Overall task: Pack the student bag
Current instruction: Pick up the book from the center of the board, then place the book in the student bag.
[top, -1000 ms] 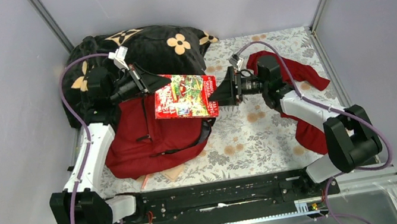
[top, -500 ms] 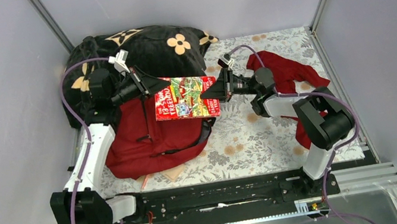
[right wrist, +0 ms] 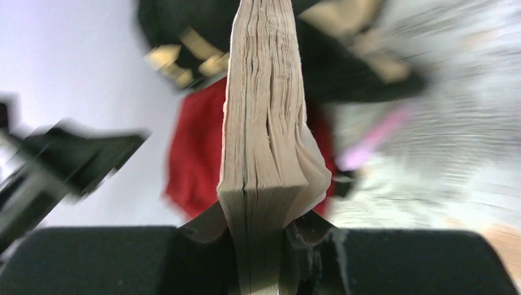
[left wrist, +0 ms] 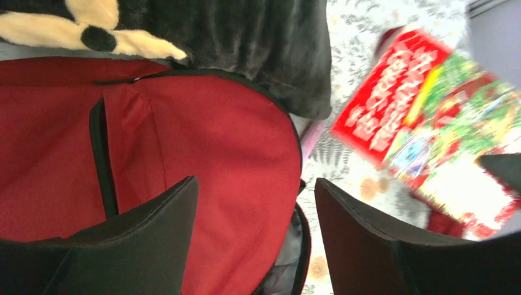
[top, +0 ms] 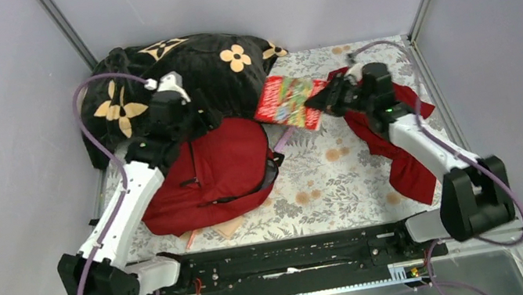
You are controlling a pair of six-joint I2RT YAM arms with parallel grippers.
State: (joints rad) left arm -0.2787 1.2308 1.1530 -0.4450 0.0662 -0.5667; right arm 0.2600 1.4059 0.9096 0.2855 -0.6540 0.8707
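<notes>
One book (left wrist: 430, 117) aloft, its cover blurred.
Right claw (top: 325, 101) clamps it; left claw (left wrist: 255, 184), apart, hangs over the part-hidden student bag (top: 207, 176).

Bright, even light; soft shadows; heavy motion blur at right wrist.

- The table (top: 326, 177) is carrying a pale cloth printed with grey leaves and tan flowers, which is covering it from wall to wall.
- The student bag (top: 207, 176) is lying flat on the left half, its rounded top touching the blanket.
- A black plush blanket (top: 182, 65) with beige flowers is sitting heaped in the far-left corner.
- A limp red garment (top: 404, 164) is sprawling along the right side, well apart from the bag.
- A flat tan thing (top: 227, 228) is poking out from under the bag's near edge.
- A pink strip (top: 285, 138) is lying just beside the bag's right side.
</notes>
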